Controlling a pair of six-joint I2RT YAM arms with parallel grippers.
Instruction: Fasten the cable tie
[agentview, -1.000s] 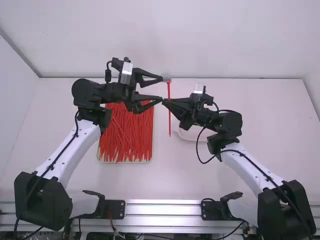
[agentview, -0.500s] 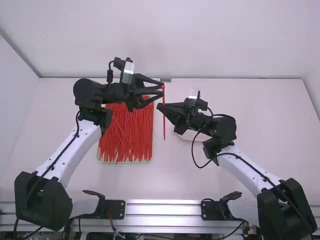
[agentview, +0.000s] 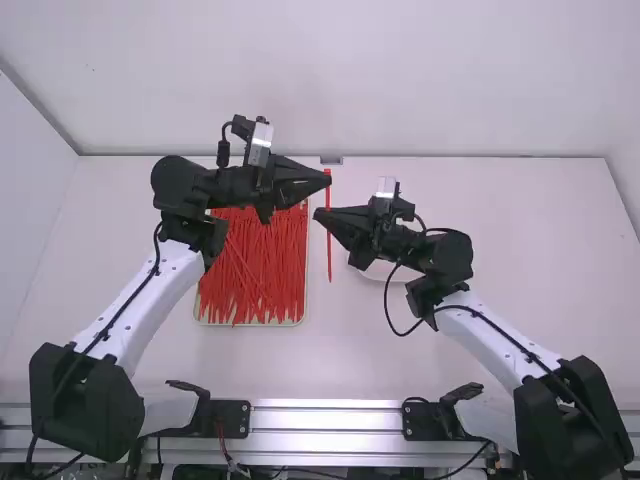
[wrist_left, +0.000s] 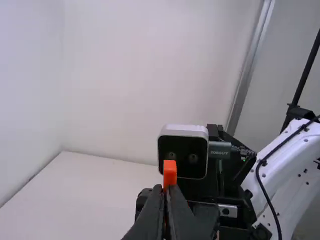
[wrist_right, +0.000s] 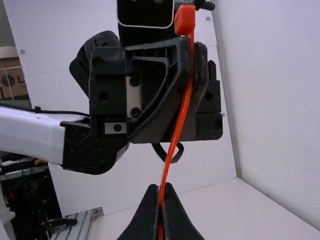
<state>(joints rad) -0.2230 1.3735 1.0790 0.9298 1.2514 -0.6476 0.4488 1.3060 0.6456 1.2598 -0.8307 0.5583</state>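
Cable tie (agentview: 328, 255), red, held upright above white table (agentview: 520, 220), just beside tray (agentview: 250, 323) heaped with spare red ties (agentview: 255, 260). Pinched at its head end by left gripper (agentview: 325, 181), jaws closed tight on it. Clamped lower along the strap by right gripper (agentview: 322, 216), jaws likewise closed, tail hanging free below.

Cable tie (agentview: 328, 240) upright over the bench (agentview: 520, 230) — left gripper (agentview: 326, 178) at its top end, right gripper (agentview: 321, 217) lower, from its right. Tray (agentview: 250, 322) of spare ties (agentview: 255, 260) on the bench, just left.
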